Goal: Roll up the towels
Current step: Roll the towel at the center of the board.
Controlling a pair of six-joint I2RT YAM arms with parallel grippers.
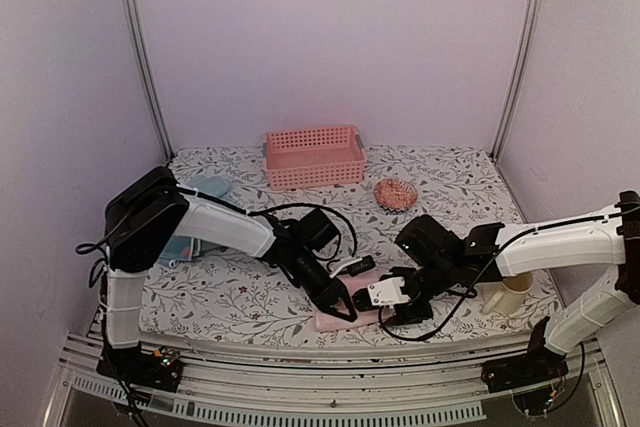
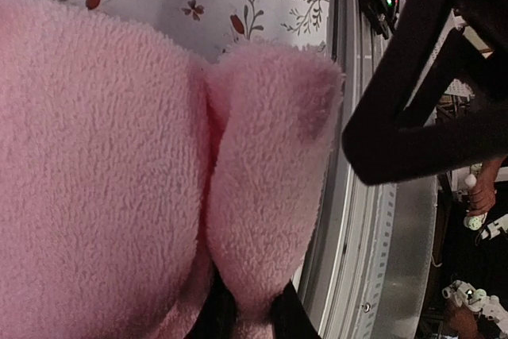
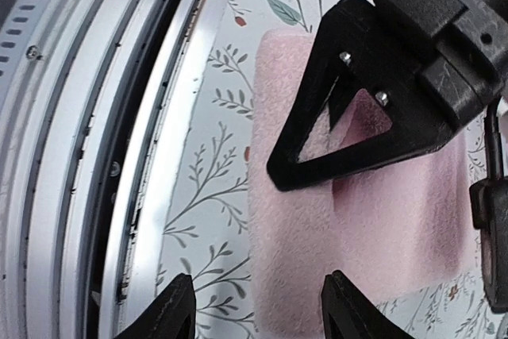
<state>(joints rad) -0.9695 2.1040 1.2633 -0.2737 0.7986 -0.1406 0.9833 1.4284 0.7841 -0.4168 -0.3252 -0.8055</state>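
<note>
A pink towel [image 1: 335, 320] lies at the table's near edge, between the two arms. My left gripper [image 1: 340, 305] is shut on a raised fold of it; in the left wrist view the fold [image 2: 266, 196] stands up between the black fingers at the bottom of the frame [image 2: 248, 319]. My right gripper [image 1: 378, 305] is open just right of it. In the right wrist view its fingertips [image 3: 178, 307] straddle the pink towel's [image 3: 302, 228] near edge, and the left gripper's finger [image 3: 349, 132] presses on the cloth beyond. A light blue towel [image 1: 208, 187] and another blue cloth [image 1: 178, 247] lie at the left, partly hidden by the left arm.
A pink slatted basket [image 1: 313, 157] stands at the back centre. A round coral coiled thing [image 1: 396, 193] lies right of it. A cream cup [image 1: 505, 294] stands by the right arm. The metal table rail [image 3: 119, 117] runs close along the towel's near side.
</note>
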